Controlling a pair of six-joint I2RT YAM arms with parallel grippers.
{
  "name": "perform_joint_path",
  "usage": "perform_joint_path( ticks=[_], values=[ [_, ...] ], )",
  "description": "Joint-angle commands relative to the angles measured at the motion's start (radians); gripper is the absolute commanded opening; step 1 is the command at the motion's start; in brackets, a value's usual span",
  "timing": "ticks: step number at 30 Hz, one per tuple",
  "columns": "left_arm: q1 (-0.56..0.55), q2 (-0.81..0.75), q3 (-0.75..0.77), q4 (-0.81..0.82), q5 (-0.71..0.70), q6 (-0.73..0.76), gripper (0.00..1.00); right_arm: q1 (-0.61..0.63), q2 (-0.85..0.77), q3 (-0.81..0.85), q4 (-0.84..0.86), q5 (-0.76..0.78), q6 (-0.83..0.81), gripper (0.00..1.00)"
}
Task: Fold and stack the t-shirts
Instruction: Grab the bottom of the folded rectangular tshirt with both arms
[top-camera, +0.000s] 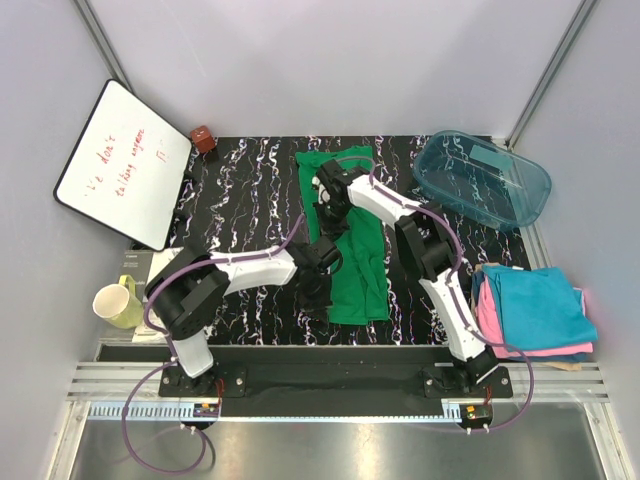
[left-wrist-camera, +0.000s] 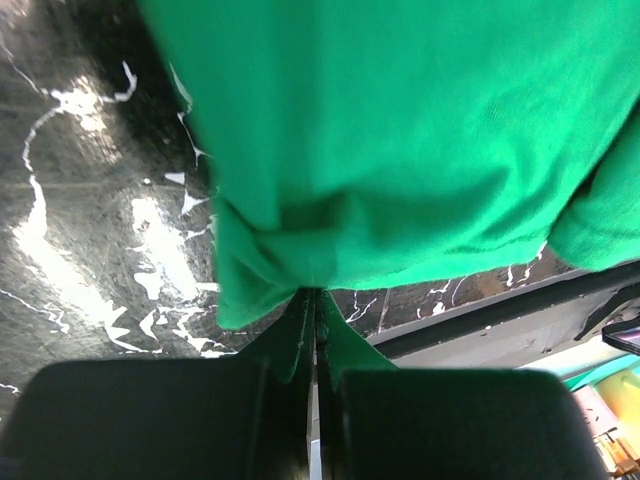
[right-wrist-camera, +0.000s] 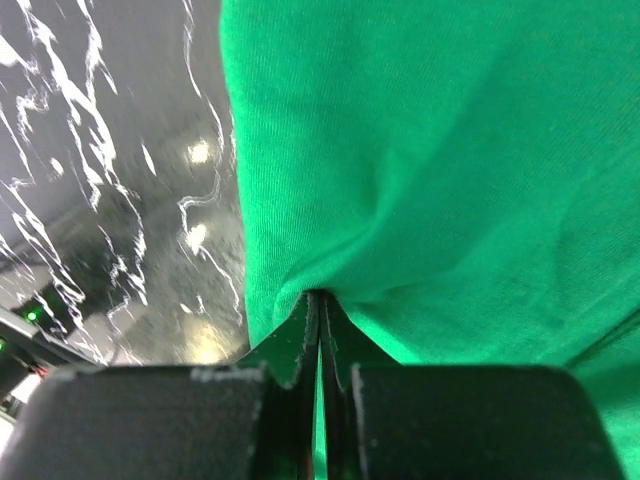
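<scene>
- bright green cloth t-shirt (top-camera: 362, 272) lies lengthwise at the centre of the black marbled table (top-camera: 230, 200); a finished stack of teal-blue, pink and tan shirts (top-camera: 540, 310) sits at 4 o'clock.
- left gripper (left-wrist-camera: 315, 300) is clamped on a thin pinch of the shirt's hem at 7 o'clock, and right gripper (right-wrist-camera: 320, 300) is clamped on the shirt near its middle.
- both bites look shallow, so a quick pull could slip the cloth free.
- whether one layer or two is caught cannot be told; a single layer would drag the fold open.
- uneven travel between the arms would skew the crease.
</scene>
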Motion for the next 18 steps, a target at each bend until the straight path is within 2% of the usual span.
perform_joint_path(
  ticks=[1,6,10,15,17,18],
  values=[
    [-0.039,0.024,-0.046,-0.084,-0.052,0.001,0.00,0.008,0.101,0.145,-0.037,0.057,0.004,0.02],
    [-0.083,0.011,-0.063,-0.094,-0.038,-0.014,0.00,0.008,0.216,0.315,-0.112,0.063,-0.007,0.02],
    [-0.108,-0.031,-0.034,-0.167,-0.102,-0.006,0.00,0.008,0.253,0.427,-0.147,0.051,-0.012,0.02],
    [-0.116,-0.199,0.088,-0.242,-0.212,0.015,0.00,0.008,0.118,0.385,-0.129,0.054,-0.024,0.04],
    [-0.116,-0.251,0.139,-0.233,-0.238,0.010,0.06,0.006,0.029,0.349,-0.129,0.093,-0.024,0.07],
    [-0.116,-0.259,0.156,-0.224,-0.268,0.021,0.13,0.001,-0.002,0.335,-0.129,0.109,-0.021,0.08]
  ],
)
